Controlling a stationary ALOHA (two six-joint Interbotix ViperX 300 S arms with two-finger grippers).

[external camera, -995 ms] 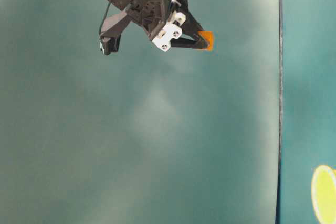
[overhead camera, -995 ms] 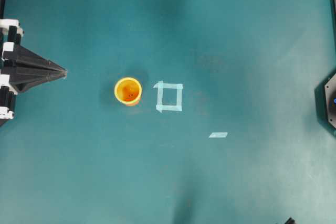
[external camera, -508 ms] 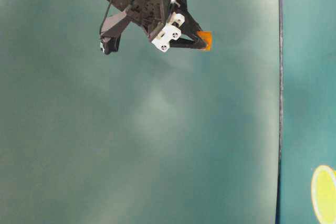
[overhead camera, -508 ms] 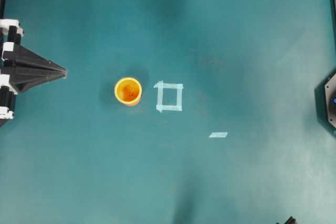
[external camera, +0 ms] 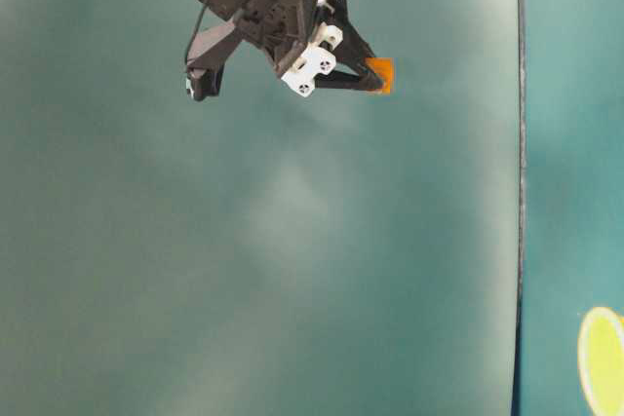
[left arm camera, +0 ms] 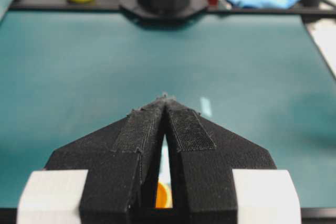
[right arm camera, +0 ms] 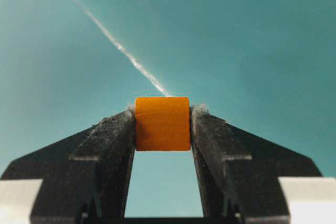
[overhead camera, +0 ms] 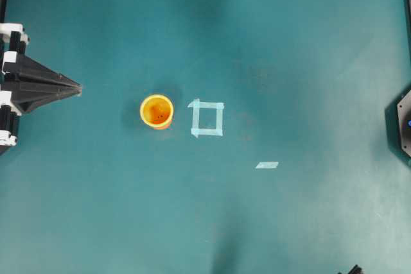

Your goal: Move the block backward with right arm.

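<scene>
Above the teal table [overhead camera: 308, 56], right pincer [right arm camera: 163, 124] clamped on block [right arm camera: 163, 123], left pincer [left arm camera: 166, 100] together

I've got the block [right arm camera: 163, 123] right there in my right wrist view: a small orange cube, smooth-faced, one flat side square to the camera, edges level. It sits pinched between the two black fingertips of the right gripper [right arm camera: 163, 125], one pad pressed to each side face (bits of pale fluff cling to the pads). Its top edge rises a little above the fingertips. In the table-level view I see the right arm [external camera: 249, 12] reaching in from the top, the block [external camera: 380, 74] at its tip, clear of the teal surface.
</scene>
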